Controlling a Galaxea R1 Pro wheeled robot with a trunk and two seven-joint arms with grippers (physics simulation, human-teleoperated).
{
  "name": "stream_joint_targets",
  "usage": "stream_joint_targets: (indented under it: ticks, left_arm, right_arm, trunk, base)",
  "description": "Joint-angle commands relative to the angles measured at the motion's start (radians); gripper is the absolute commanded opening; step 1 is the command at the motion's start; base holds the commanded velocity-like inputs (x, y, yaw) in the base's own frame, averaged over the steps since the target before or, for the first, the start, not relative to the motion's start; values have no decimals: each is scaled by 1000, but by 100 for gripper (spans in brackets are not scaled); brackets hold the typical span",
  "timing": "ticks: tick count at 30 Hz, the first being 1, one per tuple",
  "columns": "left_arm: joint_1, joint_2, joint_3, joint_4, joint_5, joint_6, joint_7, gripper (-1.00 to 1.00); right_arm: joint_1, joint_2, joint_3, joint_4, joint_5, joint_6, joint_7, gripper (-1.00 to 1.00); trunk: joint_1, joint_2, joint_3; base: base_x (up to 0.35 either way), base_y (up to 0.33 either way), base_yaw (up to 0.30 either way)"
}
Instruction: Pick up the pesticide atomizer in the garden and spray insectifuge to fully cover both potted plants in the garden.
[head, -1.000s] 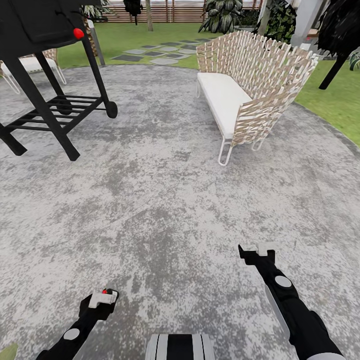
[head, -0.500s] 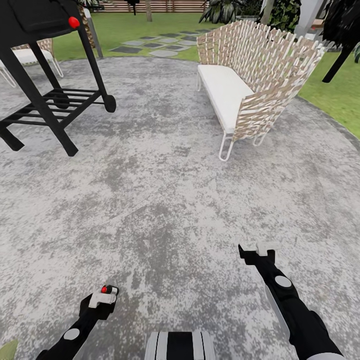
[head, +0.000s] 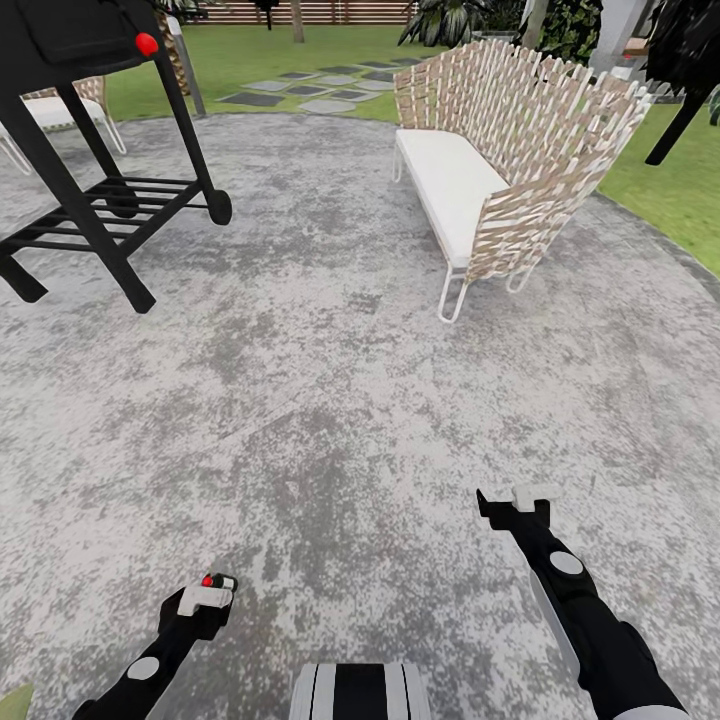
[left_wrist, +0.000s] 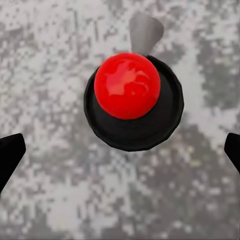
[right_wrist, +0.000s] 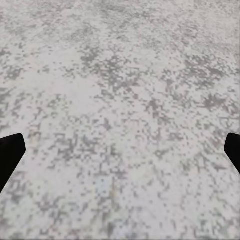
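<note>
The pesticide atomizer, black with a red cap, sits at the left gripper; its fingers are open around it, not closed on it. The right gripper hangs empty, fingers spread, above the mottled grey patio. A woven bench and a black grill stand ahead.

patio: mottled grey-white | bench: tan weave, white cushion | grill: black, red knob

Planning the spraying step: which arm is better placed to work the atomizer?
Left. The red-capped atomizer sits right at the left gripper, centred between its fingertips in the wrist view. The right gripper faces bare patio.
</note>
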Motion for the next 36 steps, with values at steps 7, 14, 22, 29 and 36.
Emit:
stream_joint_targets:
  ticks: [7,14,22,29,36]
  left_arm:
    - [-1,-1,8,1,-8,-4,-6,100]
    - [-1,-1,8,1,-8,-3,-6,100]
    - [-1,-1,9,0,-8,-4,-6,100]
    - [-1,-1,9,0,-8,-3,-6,100]
    - [-1,-1,9,1,-8,-4,-6,100]
  right_arm:
    - [0,0,0,-1,1,6,0,100]
    - [0,0,0,-1,1,6,0,100]
    - [0,0,0,-1,1,6,0,100]
    - [0,0,0,-1,1,6,0,100]
    - [0,0,0,-2,1,6,0,100]
  trunk:
    - [0,0,-1]
    - [0,0,-1]
    - [0,0,-1]
    - [0,0,-1]
    - [0,0,-1]
  base:
    - [6,0,0]
    - [16,0,0]
    - [7,0,0]
    - [20,0,0]
    - [29,0,0]
